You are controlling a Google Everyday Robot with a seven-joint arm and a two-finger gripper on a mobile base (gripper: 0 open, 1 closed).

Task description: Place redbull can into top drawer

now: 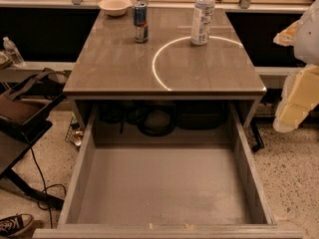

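Observation:
The redbull can (140, 22), blue and silver with a red marking, stands upright on the far left part of the grey tabletop (124, 68). The top drawer (164, 183) is pulled fully open below the table's front edge, and its flat grey bottom is bare except for black things at the back. My gripper (295, 98) shows as a white and pale yellow shape at the right edge of the camera view. It hangs beside the table's right front corner, far from the can, and nothing shows in it.
A clear plastic bottle (203, 16) with a white label stands right of the can. A white bowl (115, 5) sits behind the can at the back left. A dark chair (25, 113), cables and a shoe (15, 224) lie on the floor to the left.

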